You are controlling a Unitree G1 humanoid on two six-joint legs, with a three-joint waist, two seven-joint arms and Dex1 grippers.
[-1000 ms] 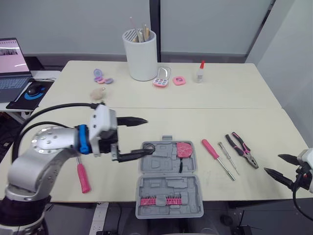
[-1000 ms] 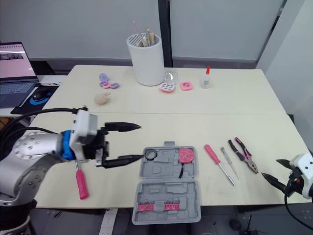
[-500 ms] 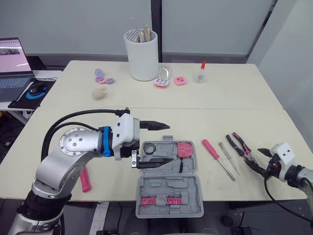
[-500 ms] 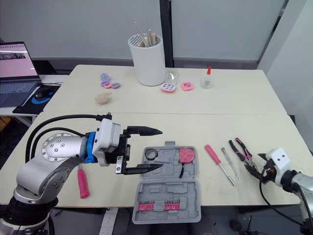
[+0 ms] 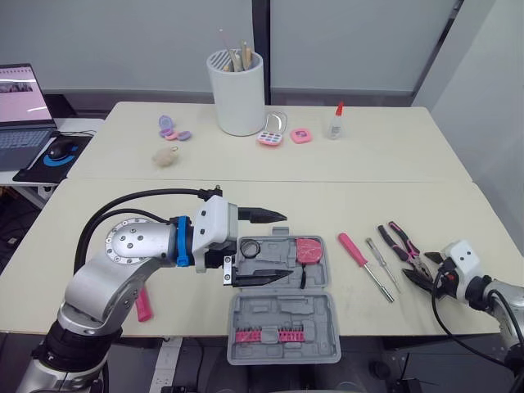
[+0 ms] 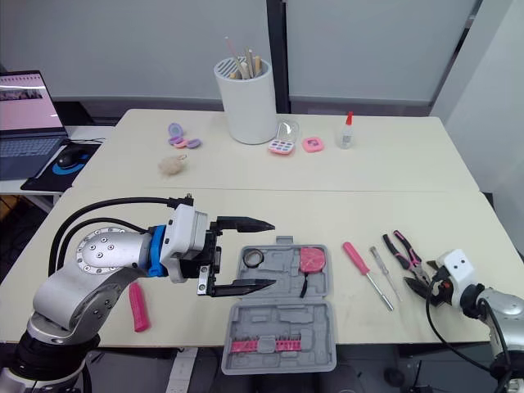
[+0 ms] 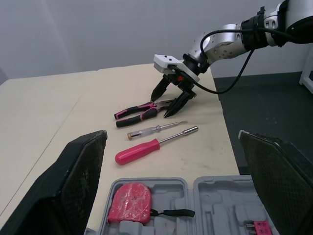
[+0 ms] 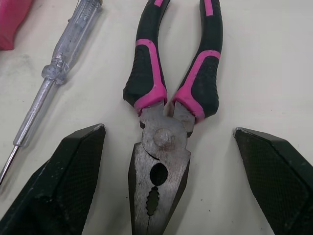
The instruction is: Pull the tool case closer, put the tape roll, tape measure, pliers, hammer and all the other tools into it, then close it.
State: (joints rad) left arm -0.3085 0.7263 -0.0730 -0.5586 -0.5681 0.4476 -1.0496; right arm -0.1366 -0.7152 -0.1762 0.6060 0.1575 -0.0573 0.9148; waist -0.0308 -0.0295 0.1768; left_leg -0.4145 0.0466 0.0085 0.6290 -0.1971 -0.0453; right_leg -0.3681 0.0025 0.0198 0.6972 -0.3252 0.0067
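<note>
Right gripper (image 8: 168,130) has edged in, wide open and empty, straddling black-and-pink-handled pliers (image 8: 159,164) right of open grey plastic tool case (image 5: 282,315). Left gripper (image 5: 286,244) barely shifted, open, empty, over case.

My right gripper (image 5: 422,268) has its fingers spread wide of the pliers (image 5: 407,248) on both sides. The clear screwdriver (image 5: 382,260) crowds close at their 9 o'clock, with bare table at 12. My left gripper (image 5: 284,244) hangs agape above the tool case (image 5: 323,327), with the tape measure (image 5: 309,250) at its 3 o'clock.
</note>
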